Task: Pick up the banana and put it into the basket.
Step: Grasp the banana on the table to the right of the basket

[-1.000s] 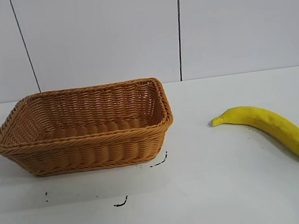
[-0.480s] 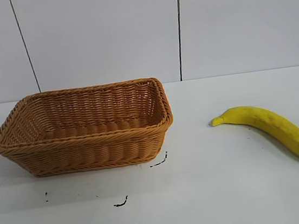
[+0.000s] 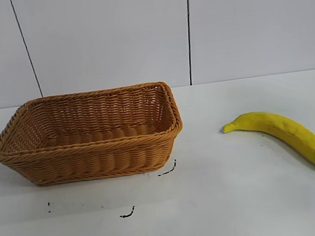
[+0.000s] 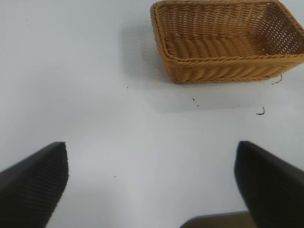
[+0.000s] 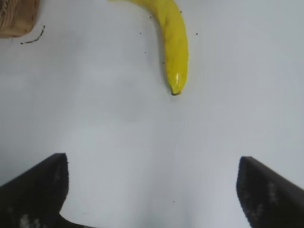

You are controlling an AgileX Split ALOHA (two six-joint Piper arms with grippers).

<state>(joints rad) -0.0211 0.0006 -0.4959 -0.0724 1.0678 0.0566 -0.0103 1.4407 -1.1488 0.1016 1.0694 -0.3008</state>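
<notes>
1 banana (image 3: 283, 133) on table (image 3: 225, 202) | 1 basket (image 3: 88, 135) — well apart | right gripper (image 5: 152, 190) spread wide short of banana, holding nothing | left gripper (image 4: 152, 185) spread, parked.

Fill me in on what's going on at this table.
Nothing is held yet. The banana lies on the white table, well apart from the wicker basket, which has nothing in it. The right claw hangs open above the table with the banana's dark end just ahead of it. The left claw is open too, facing the basket from a distance.
</notes>
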